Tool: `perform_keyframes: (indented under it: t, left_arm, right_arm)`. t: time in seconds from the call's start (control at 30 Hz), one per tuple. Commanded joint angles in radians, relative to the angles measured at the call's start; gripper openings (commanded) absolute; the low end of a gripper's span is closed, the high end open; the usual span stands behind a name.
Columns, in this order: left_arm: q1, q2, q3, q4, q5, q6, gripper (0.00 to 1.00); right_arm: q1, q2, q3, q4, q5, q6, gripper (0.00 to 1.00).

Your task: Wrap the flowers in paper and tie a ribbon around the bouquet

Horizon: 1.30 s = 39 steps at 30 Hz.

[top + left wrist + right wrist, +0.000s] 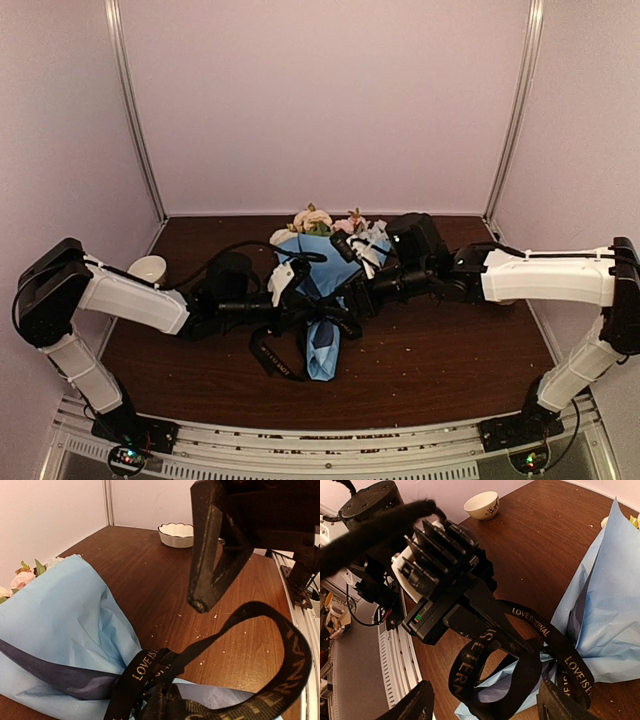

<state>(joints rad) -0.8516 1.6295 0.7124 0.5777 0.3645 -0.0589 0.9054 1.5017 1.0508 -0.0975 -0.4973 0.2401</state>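
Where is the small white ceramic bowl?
Seen from above, the white bowl sits at the dark wooden table's left, just beyond the left arm, apart from the blue paper bouquet.

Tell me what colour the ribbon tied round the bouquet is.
The ribbon is black with pale lettering; the right wrist view shows it best.

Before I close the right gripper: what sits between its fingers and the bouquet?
The black ribbon loops and the shut left gripper cross in front of the bouquet; the right wrist view shows it.
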Motion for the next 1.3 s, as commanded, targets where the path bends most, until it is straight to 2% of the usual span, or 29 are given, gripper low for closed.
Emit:
perform_keyframes:
  t: [0.0,0.2,0.27,0.3,0.5,0.6,0.63,0.7,0.77,0.87,1.0,1.1,1.2,1.27]
  left_arm:
    - [0.005,0.007,0.028,0.029,0.019,-0.005,0.0]
    - [0.006,0.001,0.027,0.016,0.01,-0.002,0.0]
    - [0.009,-0.005,0.02,0.013,0.006,0.001,0.0]
    - [0.01,-0.007,0.018,0.012,0.001,0.001,0.0]
    - [0.015,-0.013,0.031,-0.047,0.012,0.02,0.0]
    - [0.015,-0.016,0.043,-0.1,0.018,0.039,0.06]
    - [0.015,-0.017,0.041,-0.107,0.014,0.04,0.1]
    - [0.016,-0.018,0.041,-0.121,0.014,0.044,0.28]
    - [0.015,-0.015,0.053,-0.159,0.027,0.058,0.42]
    - [0.016,-0.033,0.087,-0.289,0.078,0.096,0.59]
    - [0.037,-0.134,0.069,-0.413,0.041,0.079,0.66]
    - [0.094,-0.164,0.067,-0.551,-0.062,0.037,0.69]
    - [0.161,-0.093,0.113,-0.741,-0.213,-0.041,0.73]
    - [0.192,-0.004,0.151,-0.853,-0.255,-0.066,0.74]
  right_arm:
    - [0.016,0.02,-0.001,0.08,-0.013,0.014,0.67]
    - [0.015,0.036,0.037,-0.003,0.029,-0.003,0.17]
    - [0.012,0.029,0.038,-0.019,0.038,-0.009,0.04]
    - [0.009,0.027,0.038,-0.024,0.041,-0.008,0.0]
    - [-0.006,0.015,0.041,-0.043,0.073,-0.001,0.0]
    - [-0.016,0.017,0.047,-0.041,0.076,0.009,0.0]
    - [-0.02,0.02,0.05,-0.043,0.075,0.012,0.0]
    - [-0.024,0.025,0.056,-0.043,0.074,0.017,0.0]
    - [-0.026,0.03,0.06,-0.043,0.075,0.019,0.0]
    - [-0.03,0.039,0.075,-0.053,0.085,0.019,0.0]
    - [-0.037,0.049,0.086,-0.078,0.097,0.015,0.0]
    - [-0.036,0.055,0.092,-0.08,0.094,0.011,0.0]
    - [-0.037,0.067,0.107,-0.09,0.094,0.012,0.0]
    - [-0.037,0.072,0.113,-0.095,0.091,0.01,0.0]
